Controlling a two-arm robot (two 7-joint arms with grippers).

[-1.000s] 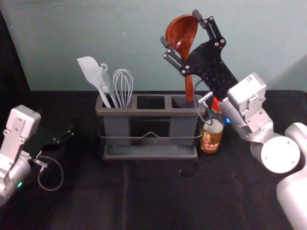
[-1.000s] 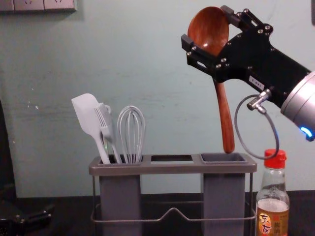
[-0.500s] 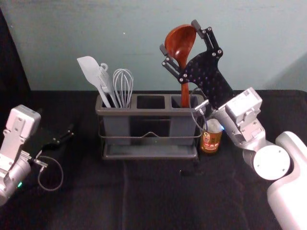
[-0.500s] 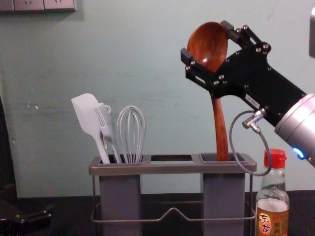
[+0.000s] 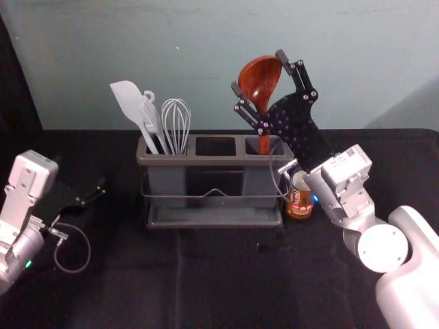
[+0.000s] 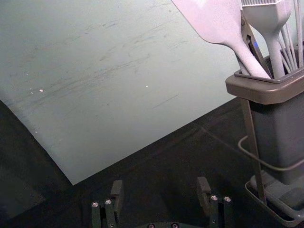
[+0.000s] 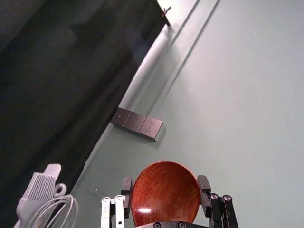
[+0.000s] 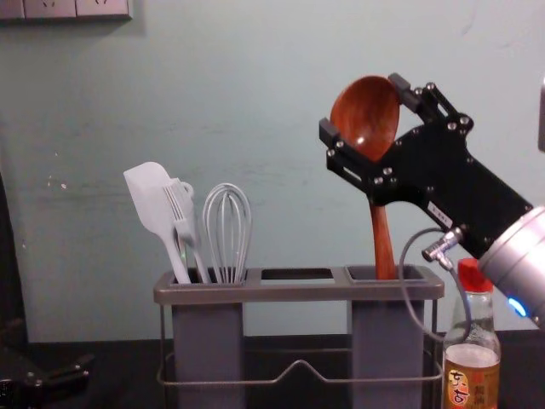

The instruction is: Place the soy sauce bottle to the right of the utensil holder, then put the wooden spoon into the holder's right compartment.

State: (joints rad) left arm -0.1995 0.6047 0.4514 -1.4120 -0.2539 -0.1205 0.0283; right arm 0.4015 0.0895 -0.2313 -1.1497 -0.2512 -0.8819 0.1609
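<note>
Well, in the head view the right gripper [image 5: 257, 70] pinches the wooden spoon [image 5: 260, 79] by its bowl; the left gripper [image 5: 101, 189] sits parked at left. In the left wrist view it is spread. In the chest view the handle dips into the right compartment [image 8: 415, 274], the soy sauce bottle [image 8: 473, 351] just right.

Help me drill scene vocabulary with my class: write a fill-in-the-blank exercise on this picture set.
1. The right gripper holds the wooden spoon with its handle pointing ____ into the right compartment.
2. The soy sauce bottle stands to the ____ of the utensil holder.
3. The bottle's cap is ____ in color.
4. The whisk and spatula stand in the holder's ____ compartment.

Missing words: down; right; red; left.
</note>
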